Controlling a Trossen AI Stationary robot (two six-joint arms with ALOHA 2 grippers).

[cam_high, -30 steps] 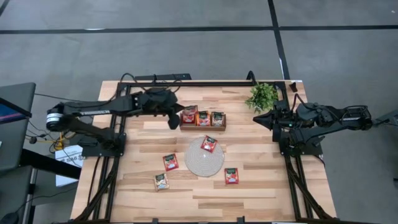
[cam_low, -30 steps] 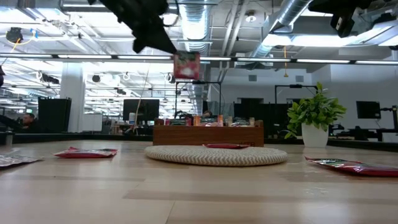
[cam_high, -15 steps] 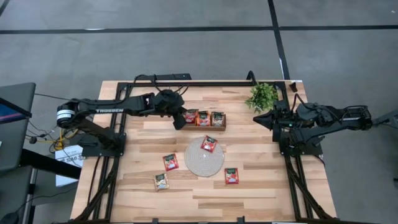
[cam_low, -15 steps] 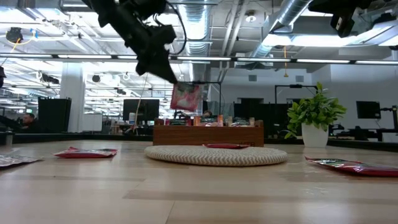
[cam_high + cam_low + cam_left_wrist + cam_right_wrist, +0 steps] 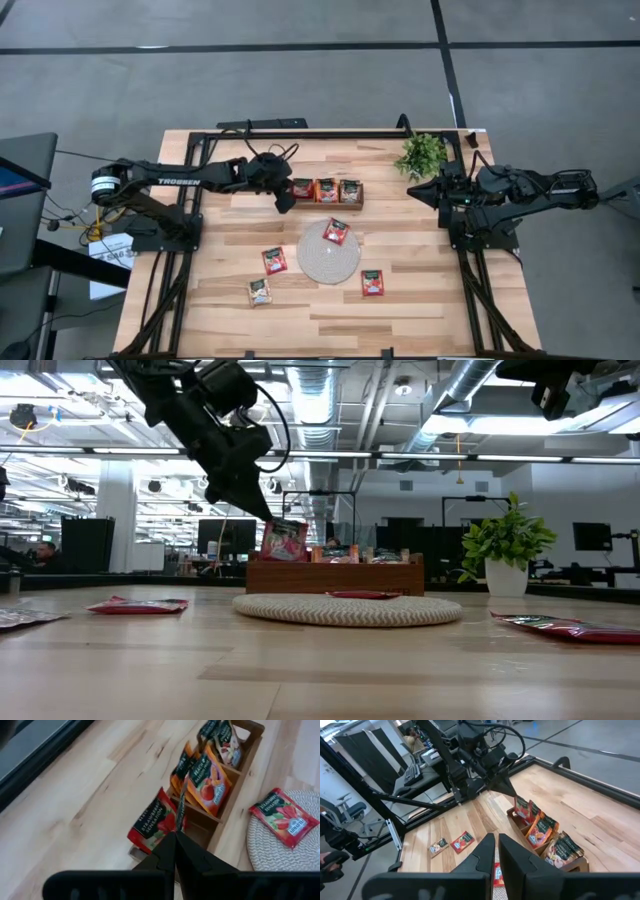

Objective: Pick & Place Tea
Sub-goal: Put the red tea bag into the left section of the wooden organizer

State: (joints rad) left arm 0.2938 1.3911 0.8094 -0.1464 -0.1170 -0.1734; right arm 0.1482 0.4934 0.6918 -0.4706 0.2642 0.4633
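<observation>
Pale wooden table (image 5: 420,290) framed by black rails, seen from above, with an office space visible beyond it in the low view. Left gripper (image 5: 287,193) reaches from the left side to the left end of the brown wooden tray (image 5: 327,203), which lies at the far middle of the table. Its fingers are closed to a thin slit, pinching the top edge of a red strawberry sachet (image 5: 154,822); the low view shows this sachet (image 5: 283,541) hanging tilted at the tray's left end, level with its rim. Whether its lower edge sits inside the left compartment or against the outer wall cannot be told. The middle compartment holds an orange peach sachet (image 5: 212,784) standing upright, and the right compartment holds a dark-banded pale sachet (image 5: 226,744).

Round woven mat (image 5: 327,257) lies just in front of the tray, with one red sachet (image 5: 336,231) flat on its far part. Three more sachets lie flat on the bare wood: a red one (image 5: 274,260) left of the mat, a pale one (image 5: 260,291) nearer the front left, and a red one (image 5: 372,283) at the mat's front right.

Right gripper (image 5: 414,190) waits above the right side of the table, beside a small potted plant (image 5: 422,154); in its own wrist view the fingers stand nearly together with nothing between them.
</observation>
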